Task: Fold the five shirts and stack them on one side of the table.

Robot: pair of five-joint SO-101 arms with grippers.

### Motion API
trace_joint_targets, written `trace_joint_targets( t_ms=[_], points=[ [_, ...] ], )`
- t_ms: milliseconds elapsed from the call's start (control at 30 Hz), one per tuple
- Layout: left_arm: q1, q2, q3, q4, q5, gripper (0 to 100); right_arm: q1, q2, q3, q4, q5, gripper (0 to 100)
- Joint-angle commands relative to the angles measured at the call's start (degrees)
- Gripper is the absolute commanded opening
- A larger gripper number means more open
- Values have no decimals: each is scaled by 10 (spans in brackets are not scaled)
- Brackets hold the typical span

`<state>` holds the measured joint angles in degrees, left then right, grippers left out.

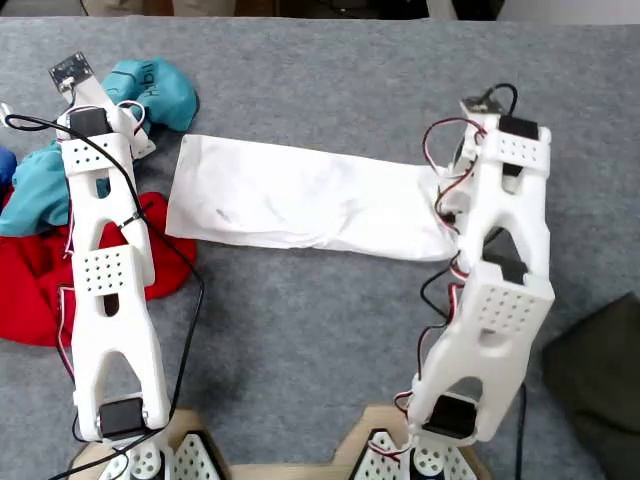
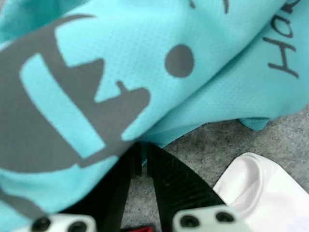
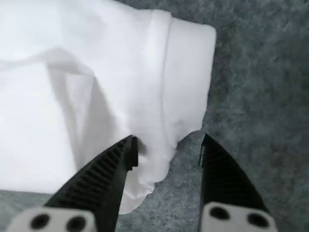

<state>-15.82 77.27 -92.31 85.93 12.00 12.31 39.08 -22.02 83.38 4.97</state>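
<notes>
A white shirt [image 1: 300, 195], folded into a long strip, lies across the middle of the table. My right gripper [image 3: 169, 145] stands open at its right end, its fingers on either side of the hem of that white shirt [image 3: 96, 87]. A teal shirt [image 1: 150, 90] with grey print lies crumpled at the far left under the left arm [image 1: 100, 200]. My left gripper [image 2: 141, 153] is shut, with its tips at the edge of the teal shirt [image 2: 145, 58]; whether it pinches cloth is hidden. A red shirt [image 1: 40, 280] lies bunched beside that arm.
A dark shirt [image 1: 600, 370] lies at the table's right edge, and a bit of blue cloth [image 1: 5, 165] shows at the left edge. A corner of the white shirt [image 2: 256, 188] lies close to the left gripper. Grey tabletop [image 1: 300, 330] lies bare in front of the strip.
</notes>
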Motion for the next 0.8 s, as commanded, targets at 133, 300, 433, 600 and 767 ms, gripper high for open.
trace_joint_targets(
  t_ms=[133,300,433,600,767],
  points=[
    [4,-7,-25,-6,-2,45,15,15,-2,-20,14,62],
    [4,-7,-25,-6,-2,45,37,22,-4,-39,14,10],
    [4,-7,-25,-6,-3,45,66,22,-17,-38,33,9],
    [4,-7,-25,-6,-3,45,109,22,-52,-37,58,9],
    [5,-7,-25,-6,-3,46,139,22,-76,-38,83,9]
  ],
)
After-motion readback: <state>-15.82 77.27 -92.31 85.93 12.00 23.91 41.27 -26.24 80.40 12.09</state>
